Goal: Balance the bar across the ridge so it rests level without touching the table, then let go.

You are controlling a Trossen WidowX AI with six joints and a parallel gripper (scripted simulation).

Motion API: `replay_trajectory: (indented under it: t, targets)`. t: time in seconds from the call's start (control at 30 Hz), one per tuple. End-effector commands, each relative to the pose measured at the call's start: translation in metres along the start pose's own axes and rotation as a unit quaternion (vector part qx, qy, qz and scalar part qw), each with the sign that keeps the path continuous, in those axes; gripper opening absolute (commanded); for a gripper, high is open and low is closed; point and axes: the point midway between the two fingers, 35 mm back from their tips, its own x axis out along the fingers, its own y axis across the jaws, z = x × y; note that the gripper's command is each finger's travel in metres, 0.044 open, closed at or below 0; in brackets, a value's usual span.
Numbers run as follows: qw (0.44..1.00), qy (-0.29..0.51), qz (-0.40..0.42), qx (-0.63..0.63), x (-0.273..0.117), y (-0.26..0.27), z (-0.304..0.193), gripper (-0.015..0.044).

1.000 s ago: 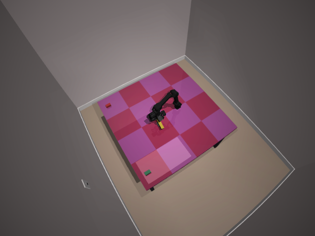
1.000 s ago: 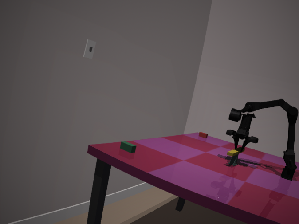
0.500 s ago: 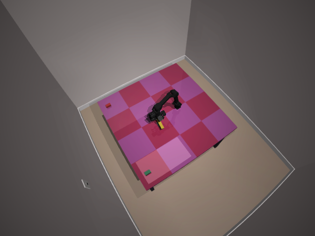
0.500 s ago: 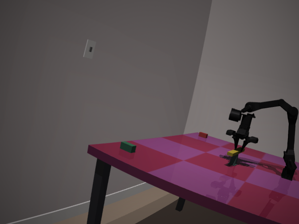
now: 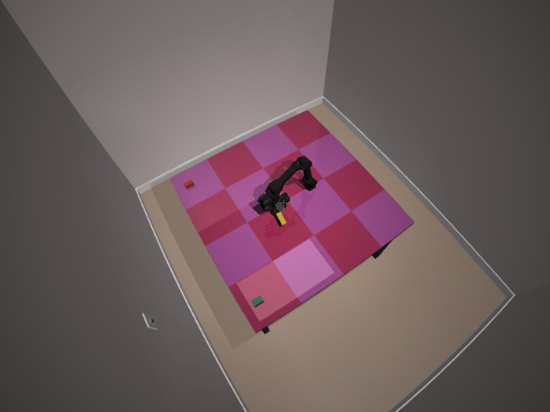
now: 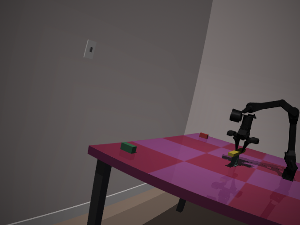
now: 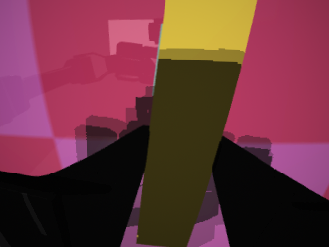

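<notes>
The yellow bar (image 5: 281,218) (image 6: 233,153) (image 7: 210,17) is held clear of the table and looks roughly level. My gripper (image 6: 239,150) (image 7: 182,138) is shut on the bar, with one finger on each long side; the bar's far part sticks out beyond the fingers. The grey-green ridge (image 6: 234,161) stands on the table under the bar in the exterior view. The bar lies over the ridge's top, but whether they touch I cannot tell. In the wrist view the bar hides nearly all of the ridge.
A green block (image 5: 257,300) (image 6: 128,147) lies near a table corner, far from the gripper. A red block (image 5: 188,183) (image 6: 203,135) lies near another corner. The checkered table (image 5: 346,246) (image 6: 160,162) carries the arm's base.
</notes>
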Motion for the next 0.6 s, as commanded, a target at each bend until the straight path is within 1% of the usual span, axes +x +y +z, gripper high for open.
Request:
replay_trajectory:
  t: [0.0,0.57]
  targets:
    - [1.000,0.000,0.000,0.000,0.0014,0.0000,-0.0001,0.0000]
    - [1.000,0.000,0.000,0.000,0.0029,0.0002,-0.0003,0.0000]
